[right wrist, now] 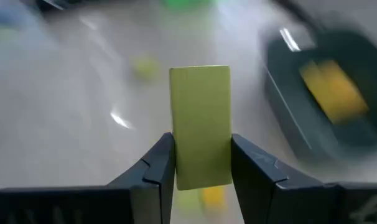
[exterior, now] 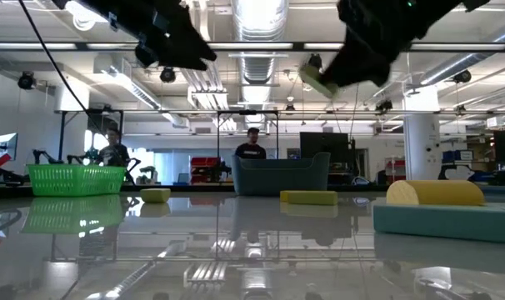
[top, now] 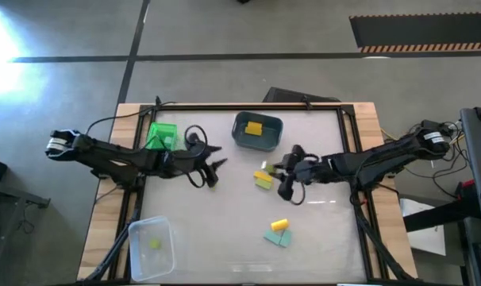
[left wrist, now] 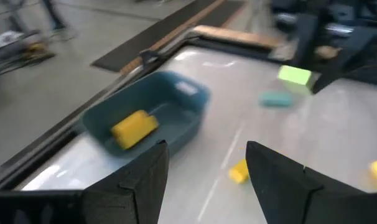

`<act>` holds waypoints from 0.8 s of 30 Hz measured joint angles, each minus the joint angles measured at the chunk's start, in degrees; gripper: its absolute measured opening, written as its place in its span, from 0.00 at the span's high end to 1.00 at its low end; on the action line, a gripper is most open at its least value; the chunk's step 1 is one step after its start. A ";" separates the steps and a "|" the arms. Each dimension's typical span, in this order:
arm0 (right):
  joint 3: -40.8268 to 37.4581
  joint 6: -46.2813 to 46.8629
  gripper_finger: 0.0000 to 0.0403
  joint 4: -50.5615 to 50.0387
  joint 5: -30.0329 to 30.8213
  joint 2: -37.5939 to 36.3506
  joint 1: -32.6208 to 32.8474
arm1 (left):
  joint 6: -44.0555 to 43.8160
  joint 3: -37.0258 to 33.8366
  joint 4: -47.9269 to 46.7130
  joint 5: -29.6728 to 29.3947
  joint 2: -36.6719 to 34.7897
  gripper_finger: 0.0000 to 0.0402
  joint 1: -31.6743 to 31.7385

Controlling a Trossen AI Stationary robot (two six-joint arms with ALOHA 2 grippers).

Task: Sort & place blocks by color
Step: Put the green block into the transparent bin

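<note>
right gripper clamped on a pale lime-green block, lifted above mid-table just right of the teal bin, left gripper hovering with fingers apart, holding nothing, left of centre

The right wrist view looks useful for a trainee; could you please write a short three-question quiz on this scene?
1. True or false: the right gripper grips a pale lime-green block.
2. Which bin holds a yellow block? A green basket, B blue-grey bin, C clear tub.
3. Fill in: the left gripper is ____ and empty.

Key: 1 true; 2 B; 3 open.
</note>
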 joint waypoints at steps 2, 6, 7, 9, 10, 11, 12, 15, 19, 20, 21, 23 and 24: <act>-1.90 -7.87 0.73 10.22 -2.76 0.05 0.00 | 1.71 0.00 4.04 2.36 1.83 0.51 -0.98; -5.35 -21.34 0.73 29.55 -10.36 1.75 0.00 | 7.01 0.00 14.94 8.12 5.51 0.51 -3.04; -6.17 -23.60 0.73 34.58 -12.60 2.39 0.00 | 8.71 0.00 18.04 9.77 6.30 0.51 -3.57; -7.98 -27.34 0.73 43.10 -15.87 3.83 0.00 | 12.33 0.00 24.67 12.52 8.09 0.51 -4.59; -8.63 -28.70 0.73 46.87 -16.94 4.65 0.00 | 13.81 0.02 27.55 13.37 8.86 0.51 -4.98; -9.11 -29.80 0.73 50.14 -17.63 5.47 0.00 | 15.05 0.02 29.48 13.79 9.51 0.51 -5.32; -9.51 -30.82 0.73 52.35 -18.16 6.08 0.00 | 16.01 0.02 31.37 13.80 10.28 0.51 -5.56; -9.76 -32.38 0.73 56.28 -19.16 7.63 -0.07 | 17.35 0.02 35.66 13.83 12.02 0.51 -5.58; -9.76 -32.50 0.73 59.47 -22.00 9.35 -0.26 | 17.40 0.02 40.16 13.76 14.42 0.51 -5.45; -9.76 -32.50 0.73 59.94 -22.25 9.56 -0.26 | 17.41 0.07 40.84 13.81 14.95 0.51 -5.45; -9.76 -32.52 0.73 60.34 -22.29 9.88 -0.26 | 17.43 0.09 41.11 13.84 15.26 0.51 -5.45; -9.76 -32.91 0.73 61.28 -22.52 10.08 -0.26 | 17.42 0.30 41.62 13.85 15.70 0.51 -5.49; -9.76 -33.16 0.73 61.34 -22.55 10.03 -0.25 | 17.38 0.31 42.50 13.94 16.08 0.51 -5.49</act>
